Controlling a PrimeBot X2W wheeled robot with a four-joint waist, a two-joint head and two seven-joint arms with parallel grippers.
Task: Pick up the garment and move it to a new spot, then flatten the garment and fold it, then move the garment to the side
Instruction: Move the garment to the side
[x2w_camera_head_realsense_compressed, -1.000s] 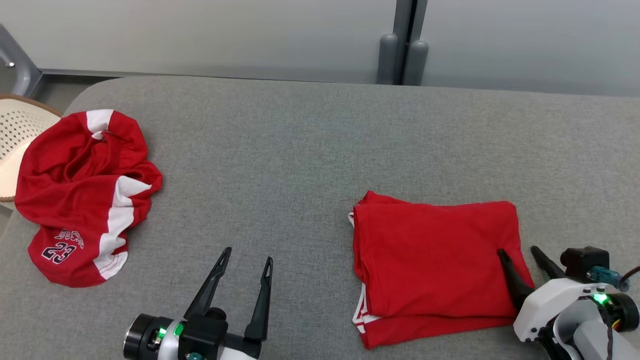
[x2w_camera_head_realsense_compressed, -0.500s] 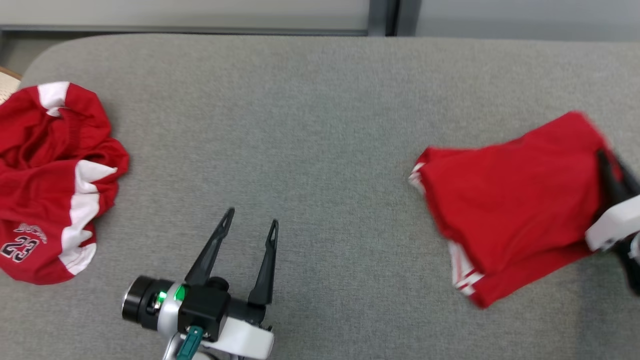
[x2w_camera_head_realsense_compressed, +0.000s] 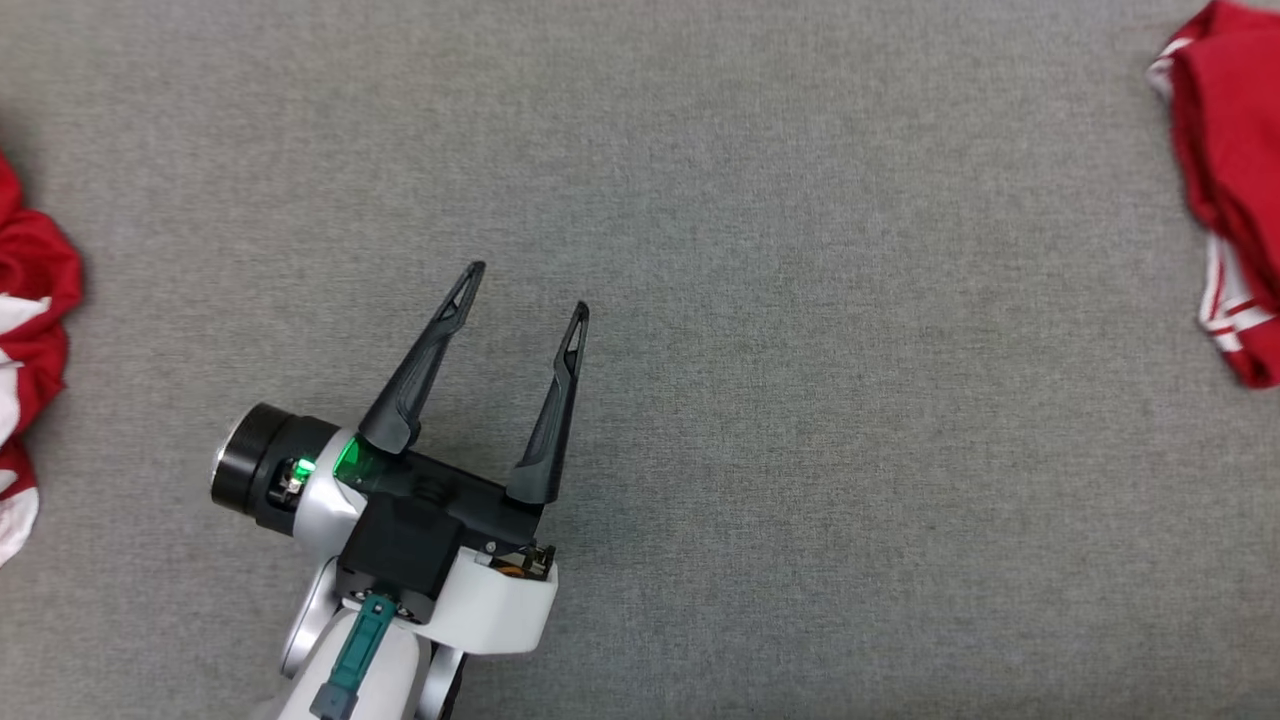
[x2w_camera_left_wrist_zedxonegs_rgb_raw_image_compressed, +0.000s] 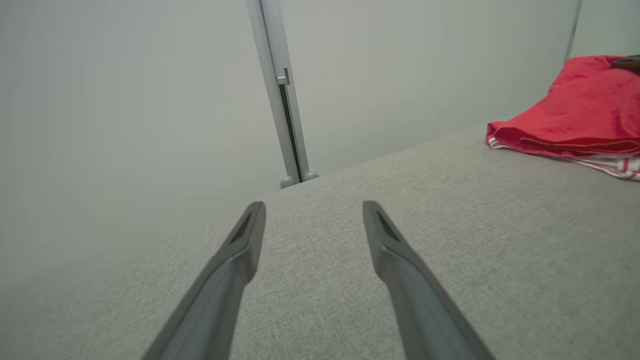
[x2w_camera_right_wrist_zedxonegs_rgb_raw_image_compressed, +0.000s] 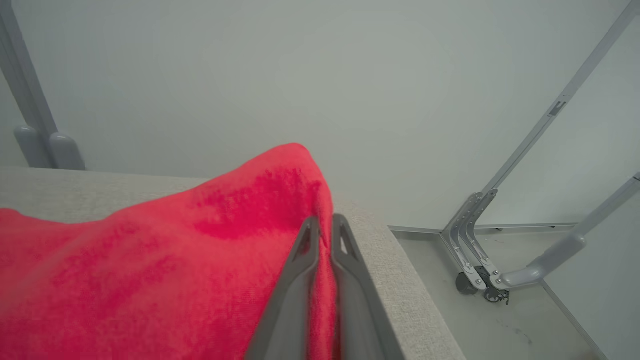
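The right hand (x2w_camera_right_wrist_zedxonegs_rgb_raw_image_compressed: 326, 220) is gripping the folded red garment (x2w_camera_right_wrist_zedxonegs_rgb_raw_image_compressed: 150, 260), its two dark fingers drawn almost together with a thin ridge of red cloth caught between them. The gripped edge is standing up in a peak, and the rest of the cloth is sloping down and spreading to the left of the fingers in the right wrist view. There the garment is lying on the grey surface (x2w_camera_right_wrist_zedxonegs_rgb_raw_image_compressed: 395, 280) close to its rounded corner, beyond which a metal bracket (x2w_camera_right_wrist_zedxonegs_rgb_raw_image_compressed: 475, 240) is standing on the floor (x2w_camera_right_wrist_zedxonegs_rgb_raw_image_compressed: 500, 325)

In the head view the garment (x2w_camera_head_realsense_compressed: 1235, 150) is sitting at the far right edge, partly cut off, with its white striped hem showing at its lower end. The left hand (x2w_camera_head_realsense_compressed: 528, 289) is sitting over the bare middle of the surface, fingers spread wide and holding nothing, well apart from the garment. A crumpled red and white garment (x2w_camera_head_realsense_compressed: 30, 290) is lying at the left edge, also well apart from that hand. In the left wrist view a grey post (x2w_camera_left_wrist_zedxonegs_rgb_raw_image_compressed: 280, 90) is rising against the pale wall (x2w_camera_left_wrist_zedxonegs_rgb_raw_image_compressed: 125, 100) behind the surface
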